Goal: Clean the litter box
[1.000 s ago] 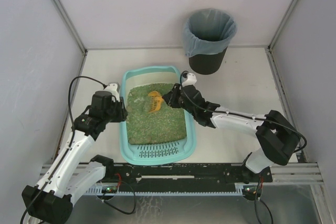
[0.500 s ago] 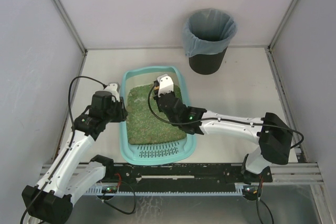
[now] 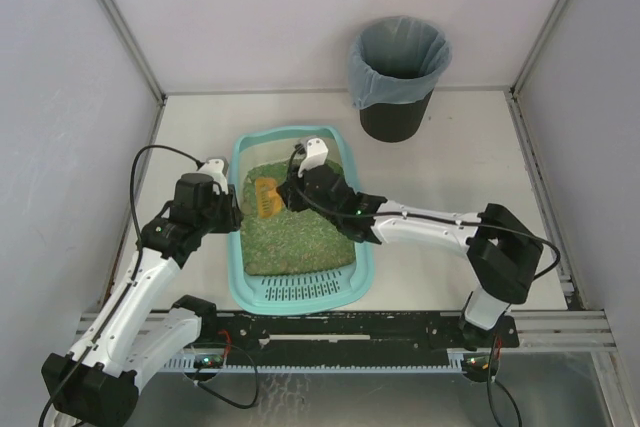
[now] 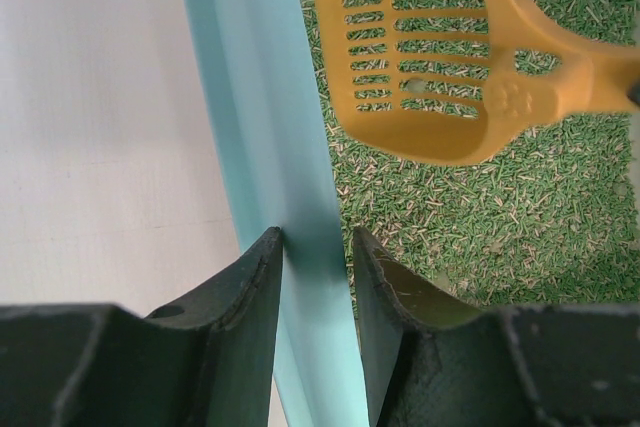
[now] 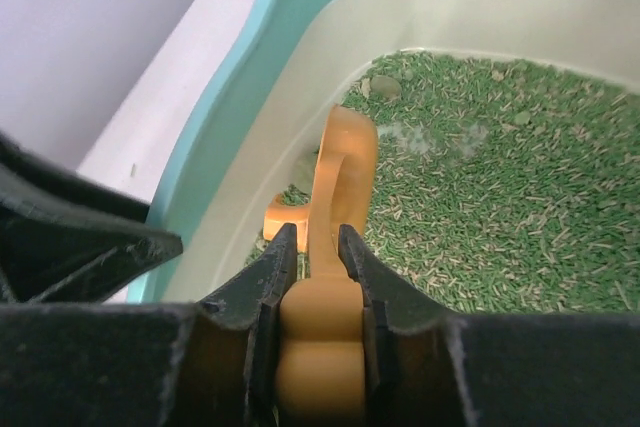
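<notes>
At the left of the overhead view, the left gripper (image 3: 231,213) is clamped on the left rim of the large light-teal rectangular plastic litter box (image 3: 296,134). In the left wrist view, that wide teal rim (image 4: 255,97) is seen passing between the two dark fingers (image 4: 255,287), which are pressed against it from either side.

The litter box is placed at the centre of the frame on the pale flat table (image 3: 450,167). Its long sides run from top to bottom, its slotted grate (image 3: 300,292) is at the lower end, and its basin is filled with green granular litter (image 3: 300,237).

Over the upper left part of the litter, a small orange slotted plastic scoop (image 3: 265,197) is held close to the left inner wall. Whether its blade (image 4: 430,57) touches the litter cannot be told. Just to the right, the scoop's handle (image 5: 340,167) is gripped tightly between the fingers of the right gripper (image 5: 315,242), which is reached over the box from the right (image 3: 288,190).

At the upper right, close to the box, a black round bin (image 3: 395,122) lined with a grey-blue bag (image 3: 375,82) is set upright on the table.
</notes>
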`<state>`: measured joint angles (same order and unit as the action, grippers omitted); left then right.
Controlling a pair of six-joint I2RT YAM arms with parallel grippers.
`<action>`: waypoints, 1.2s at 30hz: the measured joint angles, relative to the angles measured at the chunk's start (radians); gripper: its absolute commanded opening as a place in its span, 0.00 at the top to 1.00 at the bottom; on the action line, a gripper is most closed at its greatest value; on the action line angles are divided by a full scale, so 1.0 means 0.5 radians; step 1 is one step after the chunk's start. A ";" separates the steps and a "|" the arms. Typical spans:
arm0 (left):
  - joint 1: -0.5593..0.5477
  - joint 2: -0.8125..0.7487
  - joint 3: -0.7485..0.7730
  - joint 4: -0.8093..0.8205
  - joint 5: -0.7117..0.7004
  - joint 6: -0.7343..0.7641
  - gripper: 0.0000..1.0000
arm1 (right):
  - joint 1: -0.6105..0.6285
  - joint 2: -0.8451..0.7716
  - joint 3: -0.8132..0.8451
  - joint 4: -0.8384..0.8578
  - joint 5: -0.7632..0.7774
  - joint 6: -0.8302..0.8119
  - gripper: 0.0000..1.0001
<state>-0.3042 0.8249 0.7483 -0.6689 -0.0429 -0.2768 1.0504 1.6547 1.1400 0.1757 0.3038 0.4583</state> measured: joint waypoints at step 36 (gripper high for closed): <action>0.008 0.011 0.000 -0.006 -0.025 0.002 0.62 | -0.442 0.539 -0.005 0.455 -0.919 1.154 1.00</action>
<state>-0.3004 0.8307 0.7483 -0.6720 -0.0555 -0.2756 0.8295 1.9240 1.1378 0.4030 -0.1555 1.0351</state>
